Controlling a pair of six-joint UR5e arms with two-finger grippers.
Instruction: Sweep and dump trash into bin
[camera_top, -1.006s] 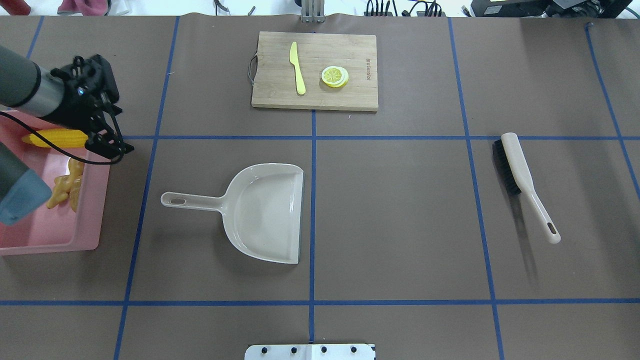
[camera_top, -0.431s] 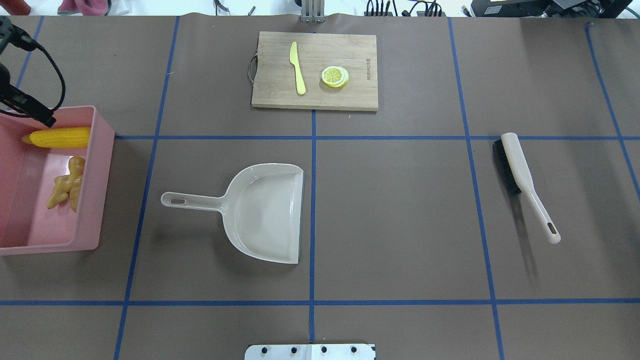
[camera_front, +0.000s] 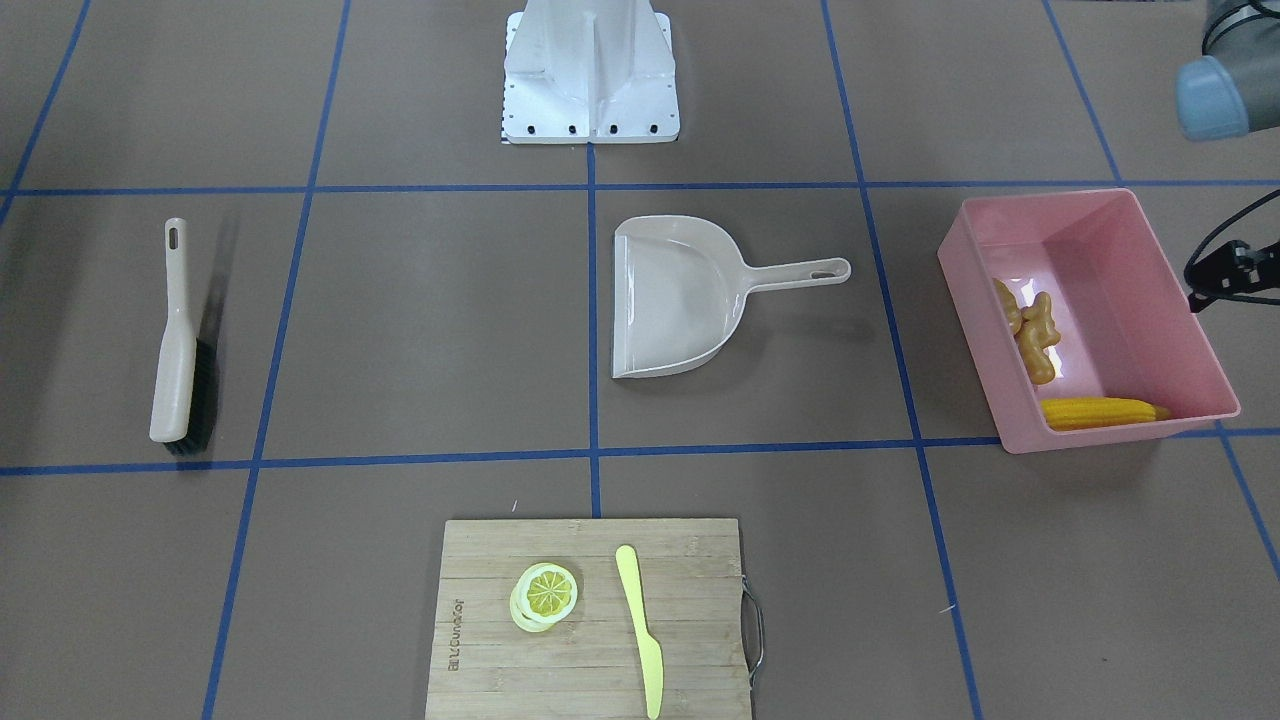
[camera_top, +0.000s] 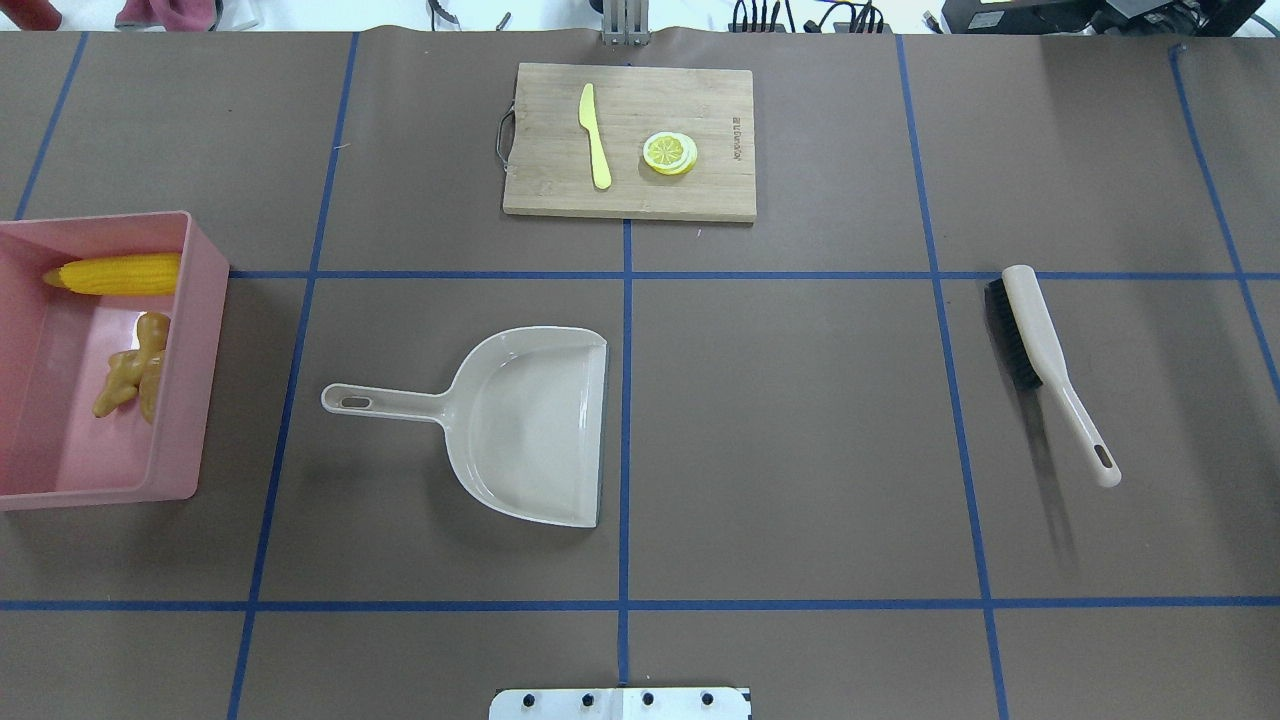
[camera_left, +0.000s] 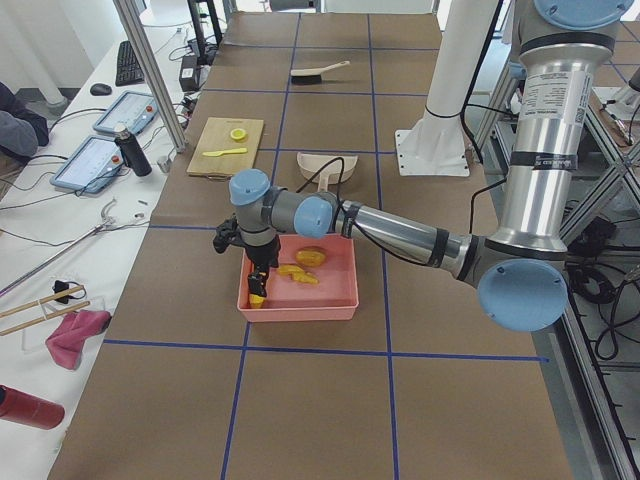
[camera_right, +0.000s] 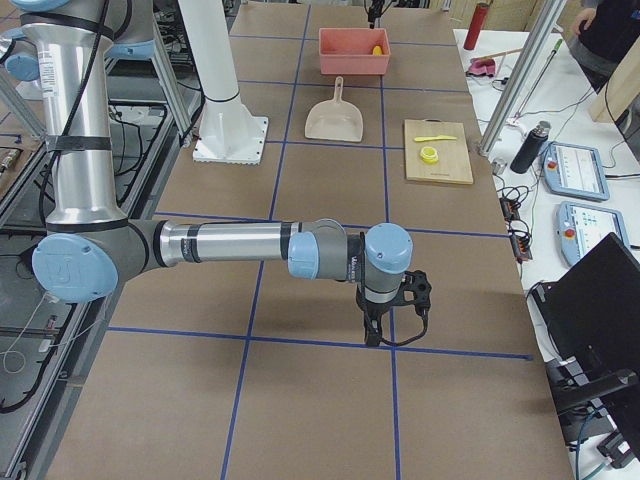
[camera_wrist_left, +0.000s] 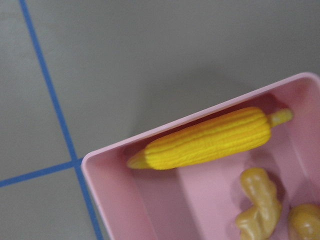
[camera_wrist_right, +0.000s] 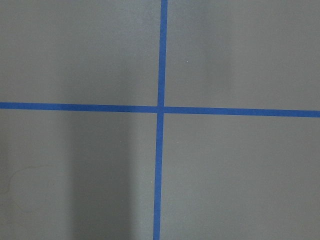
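The pink bin (camera_top: 205, 330) stands at the table's left end; it also shows in the front view (camera_front: 1160, 290). Inside it lie the yellow corn cob (camera_top: 115, 273), the ginger root (camera_top: 122, 380) and the tan potato (camera_left: 312, 256). The left wrist view looks down on the corn (camera_wrist_left: 205, 140) and ginger (camera_wrist_left: 257, 210) at a bin corner. My left gripper (camera_left: 257, 278) hangs over the bin's far end; I cannot tell whether it is open. My right gripper (camera_right: 380, 322) hangs over bare table at the other end; I cannot tell its state.
The beige dustpan (camera_top: 530, 425) lies mid-table with nothing in it, handle toward the bin. A brush (camera_top: 1045, 365) lies at the right. A cutting board (camera_top: 720, 190) at the far edge carries a yellow knife (camera_top: 596, 135) and a lemon slice (camera_top: 670, 153).
My left arm and gripper have drawn back to the left, out of the overhead view. The bin, trash, dustpan and brush have not moved.
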